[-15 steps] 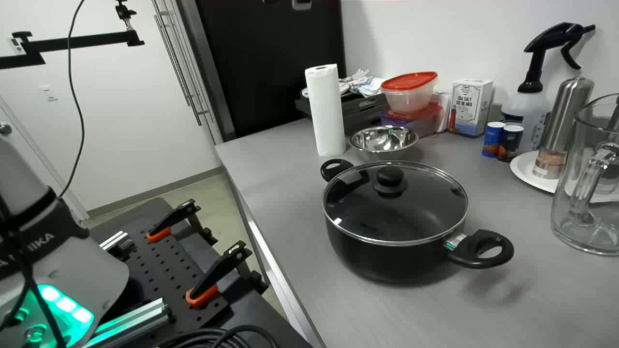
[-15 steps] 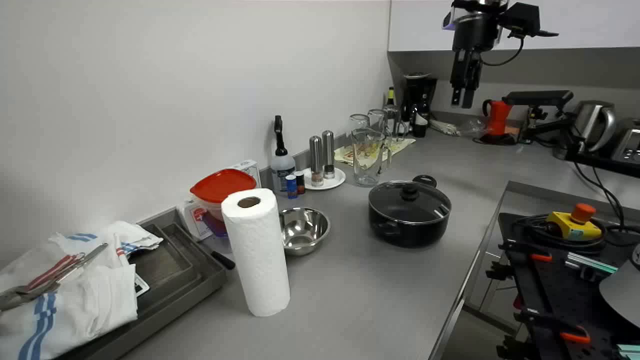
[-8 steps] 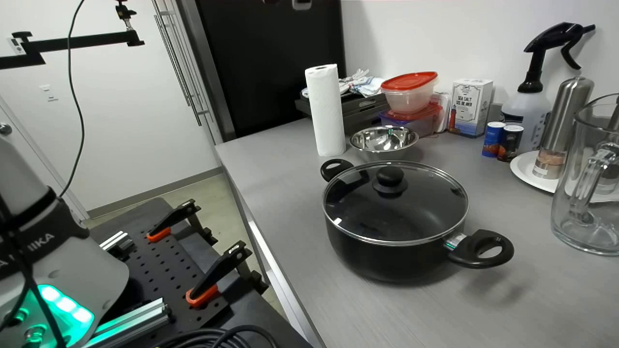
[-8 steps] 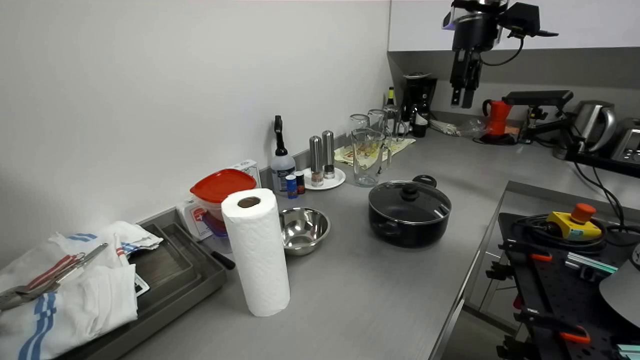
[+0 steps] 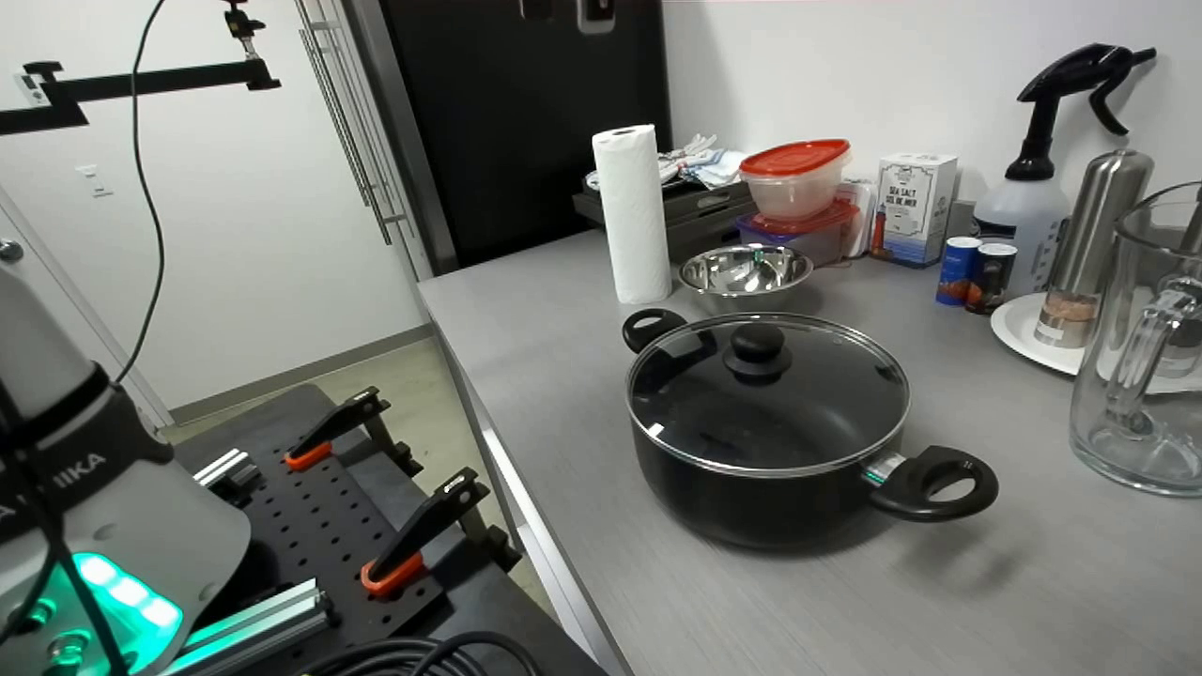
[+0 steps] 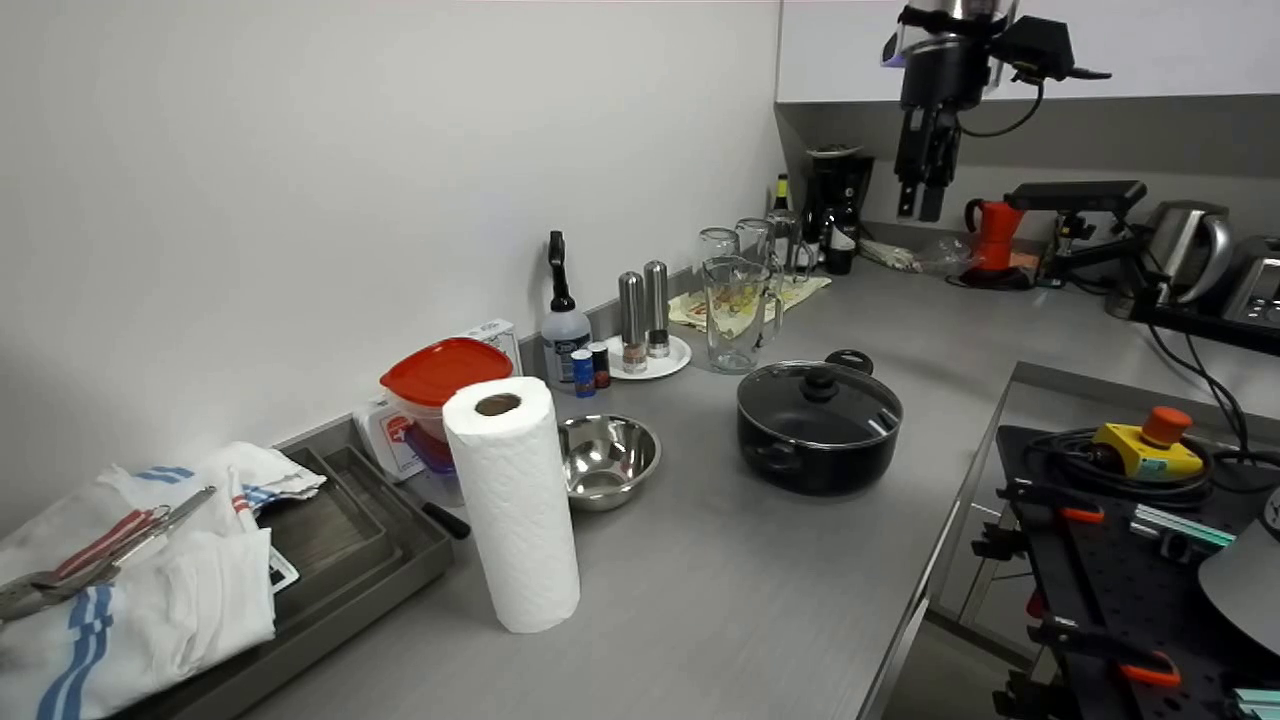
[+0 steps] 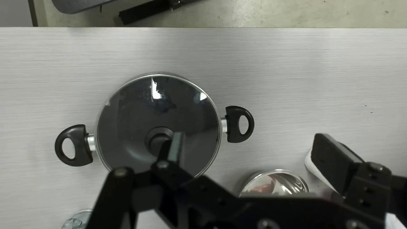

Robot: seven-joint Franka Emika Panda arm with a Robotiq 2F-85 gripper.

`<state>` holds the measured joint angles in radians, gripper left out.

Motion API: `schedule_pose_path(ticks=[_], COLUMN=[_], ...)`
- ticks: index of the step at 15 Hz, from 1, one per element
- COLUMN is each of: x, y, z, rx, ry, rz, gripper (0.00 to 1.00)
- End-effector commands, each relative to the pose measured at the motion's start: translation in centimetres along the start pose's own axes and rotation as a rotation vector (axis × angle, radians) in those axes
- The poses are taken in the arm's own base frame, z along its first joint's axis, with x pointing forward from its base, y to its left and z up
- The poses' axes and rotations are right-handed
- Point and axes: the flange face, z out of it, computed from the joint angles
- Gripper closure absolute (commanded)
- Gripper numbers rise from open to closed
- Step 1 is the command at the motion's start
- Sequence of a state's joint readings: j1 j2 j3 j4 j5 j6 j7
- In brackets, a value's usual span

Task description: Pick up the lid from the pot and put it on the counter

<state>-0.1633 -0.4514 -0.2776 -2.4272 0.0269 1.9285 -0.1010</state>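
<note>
The round glass lid with its black knob sits flat on the black pot. The lid also shows in an exterior view and in the wrist view. The pot stands on the grey counter. My gripper hangs high above the counter, pointing down, well above the lid. Only its fingertips show at the top of an exterior view. In the wrist view my gripper is wide open and holds nothing. One finger overlaps part of the knob in that view.
A small steel bowl and a paper towel roll stand beside the pot. A glass jug and a white plate with steel mills stand behind it. The counter's straight edge runs along the robot's side.
My gripper has moved down a little, and slightly left in an exterior view, over the last half second. The lid and the pot have not moved.
</note>
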Motion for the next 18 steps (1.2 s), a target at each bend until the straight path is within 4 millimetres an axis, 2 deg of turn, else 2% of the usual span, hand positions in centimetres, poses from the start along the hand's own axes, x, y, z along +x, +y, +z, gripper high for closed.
schedule_pose_path(ticks=[1,6,12,18], x=[2.1,5.8,11.1,13.2], y=[0.6,2.3,4.9,6.7], z=[1.5,4.9,11.6,16.5], rx=[-0.008,-0.026,-0.047,-0.069], ry=[0.003,0.045,0.046,0.013], rz=[0.051,0.111,0.204,0.280], gripper=[0.00,0.00,0.00,0.00])
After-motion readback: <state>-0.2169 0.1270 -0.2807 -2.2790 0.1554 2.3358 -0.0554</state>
